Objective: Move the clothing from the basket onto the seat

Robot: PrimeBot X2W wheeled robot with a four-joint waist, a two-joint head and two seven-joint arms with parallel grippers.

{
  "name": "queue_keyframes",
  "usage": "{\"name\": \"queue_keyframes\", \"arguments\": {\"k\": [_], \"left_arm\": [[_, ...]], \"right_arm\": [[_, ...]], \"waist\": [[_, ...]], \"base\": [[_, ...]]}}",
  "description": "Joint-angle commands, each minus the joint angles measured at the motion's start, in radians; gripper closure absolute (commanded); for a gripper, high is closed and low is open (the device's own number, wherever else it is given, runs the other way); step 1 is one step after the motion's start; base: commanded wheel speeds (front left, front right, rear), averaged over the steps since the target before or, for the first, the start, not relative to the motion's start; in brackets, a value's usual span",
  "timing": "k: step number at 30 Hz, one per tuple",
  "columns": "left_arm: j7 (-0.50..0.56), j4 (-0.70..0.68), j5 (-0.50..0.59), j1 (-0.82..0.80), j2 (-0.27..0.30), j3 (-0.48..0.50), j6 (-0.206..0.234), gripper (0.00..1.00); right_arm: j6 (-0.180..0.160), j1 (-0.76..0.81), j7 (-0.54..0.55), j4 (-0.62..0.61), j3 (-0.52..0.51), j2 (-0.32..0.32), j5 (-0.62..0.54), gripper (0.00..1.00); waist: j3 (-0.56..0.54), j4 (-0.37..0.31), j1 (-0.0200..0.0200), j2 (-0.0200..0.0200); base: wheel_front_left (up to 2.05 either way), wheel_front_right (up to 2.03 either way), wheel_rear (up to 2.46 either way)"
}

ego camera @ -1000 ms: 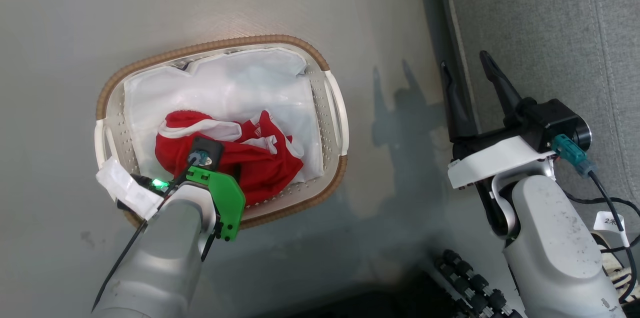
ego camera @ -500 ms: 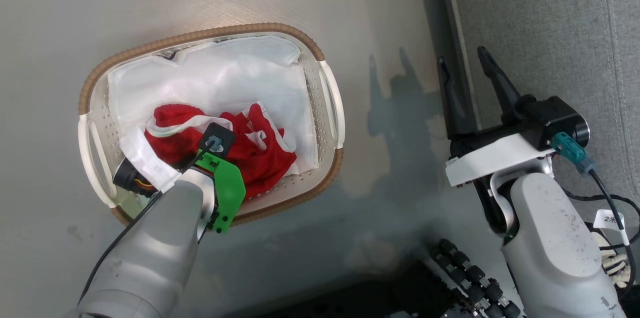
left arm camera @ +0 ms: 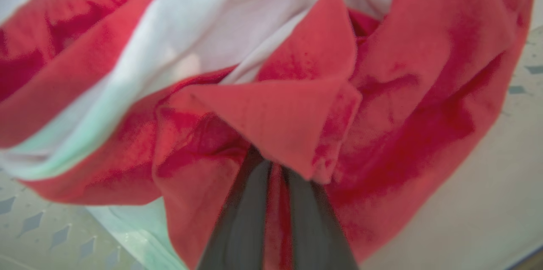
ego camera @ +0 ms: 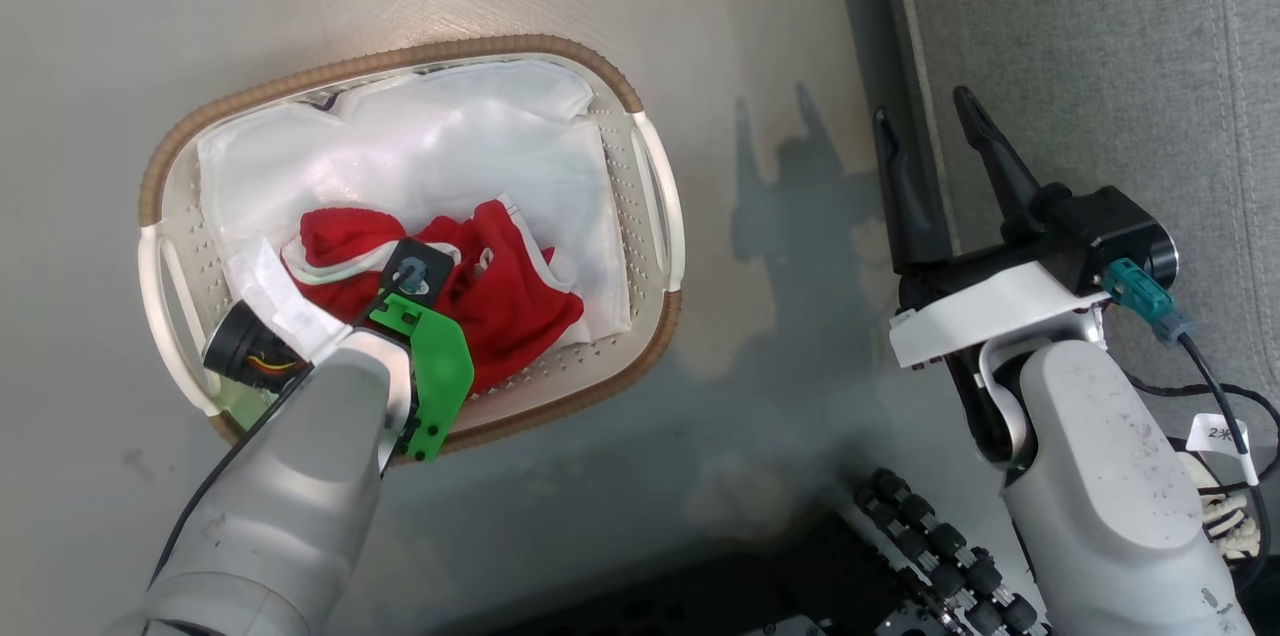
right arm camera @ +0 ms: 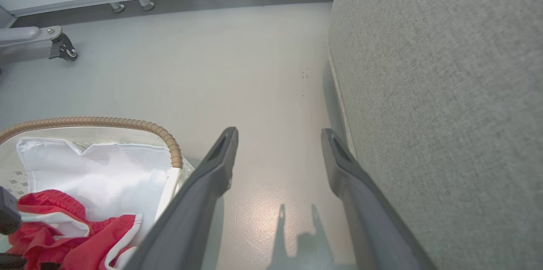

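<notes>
The clothing [ego camera: 515, 306] is a bright red bundle with white trim, lying in the near half of the basket [ego camera: 400, 66], an oval cream basket with a brown woven rim. My left arm reaches down into the basket, its wrist over the bundle. In the left wrist view my left gripper [left arm camera: 273, 168] is shut on a fold of the clothing [left arm camera: 275, 113], with red fabric pinched between the fingers and draped over their tips. My right gripper [ego camera: 922, 111] hangs open and empty over the floor beside the edge of the grey seat [ego camera: 1100, 46]; its fingers spread wide in the right wrist view [right arm camera: 279, 134].
A white cloth liner [ego camera: 450, 156] covers the basket's bottom. The seat's side [right arm camera: 445, 91] rises just right of my right gripper. A black ribbed part of the robot's base [ego camera: 930, 556] sits at the bottom. A caster wheel [right arm camera: 63, 49] and the wall's skirting lie far across the floor.
My left gripper has shut on the red fabric, and its wrist has turned a little. The head view has shifted, so the basket sits higher and further left. The right arm holds still.
</notes>
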Motion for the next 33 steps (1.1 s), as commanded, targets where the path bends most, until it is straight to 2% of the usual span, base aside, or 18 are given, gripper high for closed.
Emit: {"name": "queue_keyframes", "arguments": {"k": [1, 10, 22, 33], "left_arm": [[-0.013, 0.0, -0.01, -0.002, 0.008, 0.005, 0.004, 1.0], [-0.138, -0.003, -0.067, 0.024, -0.013, 0.039, -0.001, 1.0], [-0.317, -0.018, -0.132, 0.095, -0.027, 0.046, -0.021, 1.0], [-0.398, -0.149, -0.237, 0.236, -0.028, 0.027, -0.032, 1.0]], "right_arm": [[-0.001, -0.007, -0.002, 0.004, 0.001, -0.004, 0.008, 0.0], [-0.001, -0.002, -0.002, 0.02, 0.007, -0.004, 0.027, 0.0], [-0.001, 0.052, -0.002, 0.037, -0.003, -0.004, 0.013, 0.0], [-0.001, 0.134, -0.002, 0.06, 0.009, -0.004, -0.026, 0.0]], "waist": [[-0.01, 0.001, -0.0001, 0.0], [-0.083, 0.006, -0.0001, 0.0], [-0.257, 0.056, -0.0001, 0.0], [-0.432, 0.132, -0.0001, 0.0]], "base": [[0.0, 0.0, 0.0], [0.0, 0.0, 0.0], [0.0, 0.0, 0.0], [0.0, 0.0, 0.0]]}}
